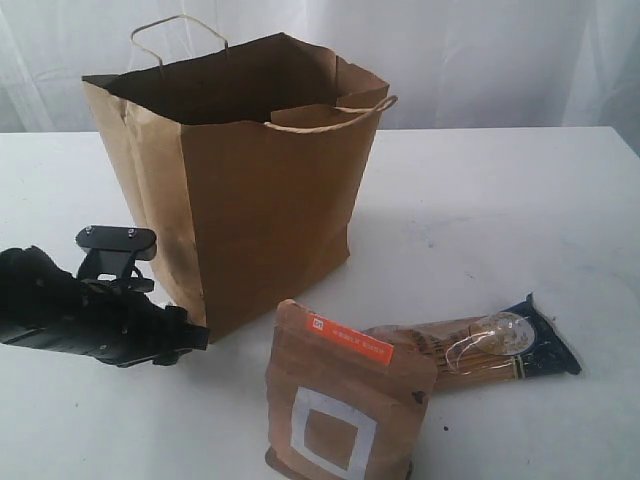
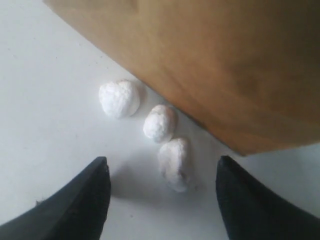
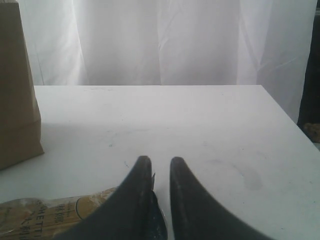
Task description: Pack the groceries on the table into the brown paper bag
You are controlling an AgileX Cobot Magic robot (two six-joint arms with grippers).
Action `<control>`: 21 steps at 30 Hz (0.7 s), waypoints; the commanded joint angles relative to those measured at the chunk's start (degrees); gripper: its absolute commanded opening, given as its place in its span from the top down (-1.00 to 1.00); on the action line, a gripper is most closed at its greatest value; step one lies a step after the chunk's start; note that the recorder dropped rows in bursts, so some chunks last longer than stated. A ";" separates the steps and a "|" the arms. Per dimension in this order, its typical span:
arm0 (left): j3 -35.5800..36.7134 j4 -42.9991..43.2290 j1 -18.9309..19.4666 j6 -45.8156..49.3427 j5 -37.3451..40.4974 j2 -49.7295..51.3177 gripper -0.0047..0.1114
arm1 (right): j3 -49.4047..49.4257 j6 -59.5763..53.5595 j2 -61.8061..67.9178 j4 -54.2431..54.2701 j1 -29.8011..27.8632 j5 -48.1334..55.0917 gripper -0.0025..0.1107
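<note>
The tall brown paper bag stands open in the middle of the table. In front of it stands the brown pouch with a white square. To the pouch's right lies the blue-ended spaghetti pack. My left gripper sits low at the bag's front left bottom corner. It is open over the bare table, holding nothing, with the bag wall just ahead. My right gripper is almost shut, a thin empty slit between its fingers, and the spaghetti pack lies beneath one finger. The exterior view does not show it.
Three white crumbs lie on the table along the bag's bottom edge, the nearest one between my left fingers' tips. A white curtain hangs behind the table. The table's far edge and right corner show in the right wrist view.
</note>
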 commanded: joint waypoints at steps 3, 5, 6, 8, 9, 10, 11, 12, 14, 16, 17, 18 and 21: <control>0.00 -1.93 0.16 -0.36 -1.79 1.85 -0.18 | 0.26 -0.22 -0.31 0.09 -0.18 -0.80 0.71; 0.00 -3.24 0.16 -0.36 -2.49 2.00 -0.18 | 0.26 -0.22 -0.31 0.09 -0.18 -0.80 0.71; 0.00 -4.03 0.16 -0.23 -3.05 2.00 -0.18 | 0.26 -0.22 -0.31 0.09 -0.18 -0.80 0.71; 0.00 -4.40 0.16 -0.23 -4.30 2.00 -0.18 | 0.26 -0.22 -0.31 0.09 -0.18 -0.80 0.71; 0.00 -4.57 0.16 -0.23 -4.91 2.00 -0.18 | 0.26 -0.22 -0.31 0.09 -0.18 -0.80 0.71; 0.00 -4.91 0.16 -0.11 -5.40 2.00 -0.18 | 0.26 -0.22 -0.31 0.09 -0.18 -0.80 0.71; 0.00 -5.70 0.16 0.34 -5.70 2.00 -0.18 | 0.26 -0.22 -0.31 0.09 -0.18 -0.80 0.71; 0.00 -6.72 0.16 1.18 -5.84 2.00 -0.18 | 0.26 -0.22 -0.31 0.09 -0.18 -0.80 0.71; 0.00 -10.24 0.16 3.83 -5.98 2.00 -0.18 | 0.26 -0.22 -0.31 0.09 -0.18 -0.80 0.71; 0.00 -15.01 0.16 8.21 -6.13 2.00 -0.18 | 0.26 -0.22 -0.31 0.09 -0.18 -0.80 0.71; 0.00 -18.80 0.16 11.48 -6.40 2.00 -0.18 | 0.26 -0.22 -0.31 0.09 -0.18 -0.80 0.71; 0.00 -23.13 0.16 15.27 -6.60 2.00 -0.18 | 0.26 -0.22 -0.31 0.09 -0.18 -0.80 0.71; 0.12 -36.81 0.16 27.92 -9.06 1.88 -0.18 | 0.26 -0.22 -0.31 0.09 -0.18 -0.80 0.71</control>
